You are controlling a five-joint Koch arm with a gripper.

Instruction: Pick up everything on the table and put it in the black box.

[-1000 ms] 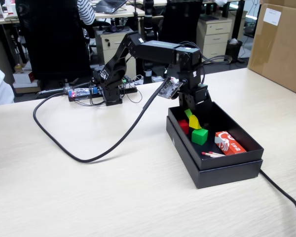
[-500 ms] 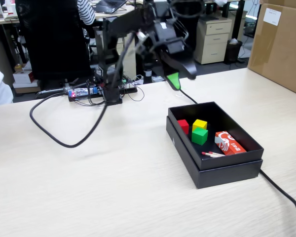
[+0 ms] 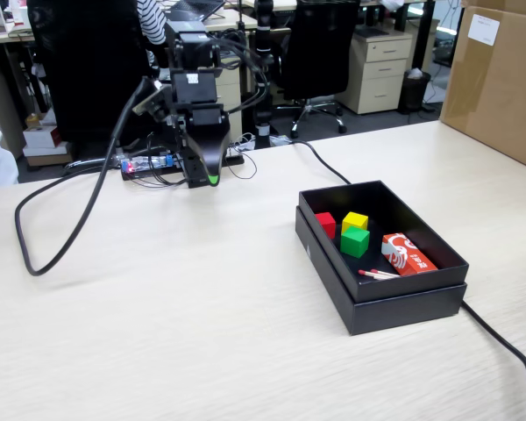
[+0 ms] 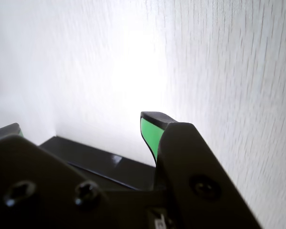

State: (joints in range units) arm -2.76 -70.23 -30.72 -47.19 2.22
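Note:
The black box [image 3: 381,307] stands on the light wooden table [image 3: 175,307] at the right of the fixed view. Inside it lie a red cube [image 3: 325,224], a yellow cube [image 3: 355,220], a green cube [image 3: 355,240], a red and white packet [image 3: 408,253] and a thin red and white stick [image 3: 377,274]. My gripper [image 3: 209,176] hangs at the back of the table, left of the box and well apart from it, tips pointing down. In the wrist view the gripper [image 4: 81,129] is open and empty, its green pads [image 4: 150,133] far apart. A dark box-like edge [image 4: 109,160] shows between the jaws.
A black cable [image 3: 48,254] loops across the table's left side. Another cable [image 3: 508,351] runs from behind the box to the front right. A small lit circuit board [image 3: 145,165] sits by the arm's base. A cardboard carton [image 3: 500,79] stands at the far right.

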